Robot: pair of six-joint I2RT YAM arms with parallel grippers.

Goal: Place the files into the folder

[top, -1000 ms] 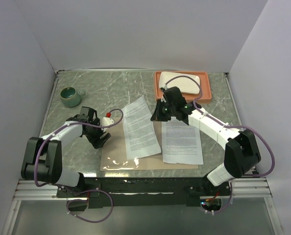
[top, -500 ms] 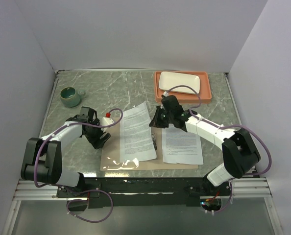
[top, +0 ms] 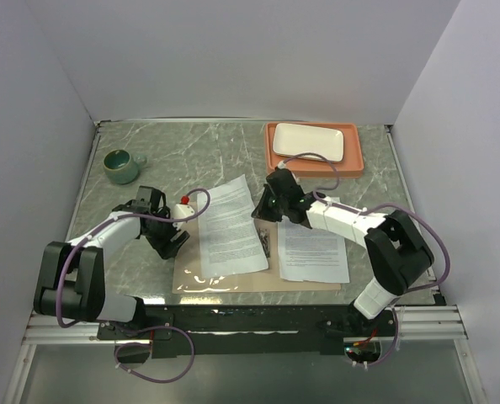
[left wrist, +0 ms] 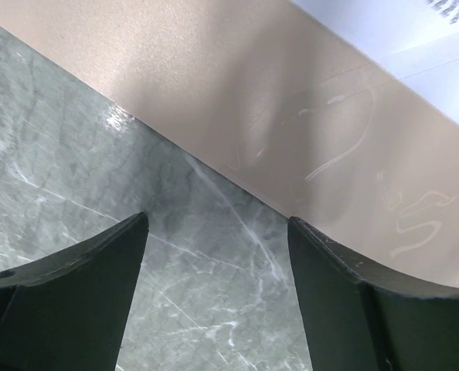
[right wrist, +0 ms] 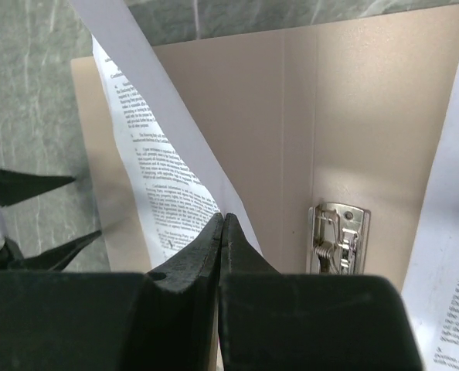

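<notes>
Grey-green marble-look table (top: 233, 147) w/ white walls on three sides. The tan folder (top: 254, 280) lies open at the near-centre edge, its metal clip (right wrist: 336, 236) by the crease. One printed sheet (top: 313, 248) lies flat on the folder's right half, overhanging its right edge. The other sheet (top: 226, 225) sits skewed over the left half, far corner sticking out past the folder onto the table. The right gripper (right wrist: 222, 220) has its jaws pressed together on this skewed sheet's right edge, which looks lifted off the folder near the crease. The left gripper (left wrist: 214, 224) is spread wide and holds nothing, low over the table just beside the folder's left edge. Glossy streaks on the near-left half suggest clear plastic; can't tell if it wraps the sheet. A green cup (top: 119, 165) and a salmon tray (top: 355, 160) w/ a white plate (top: 309, 141) sit well apart, far side. Risks, IMO: the pinch is thin and right at the paper's edge, so a pull could slip it free or crease it; dragging towards the crease could snag on the clip; the left gripper is near enough to shove the folder.
</notes>
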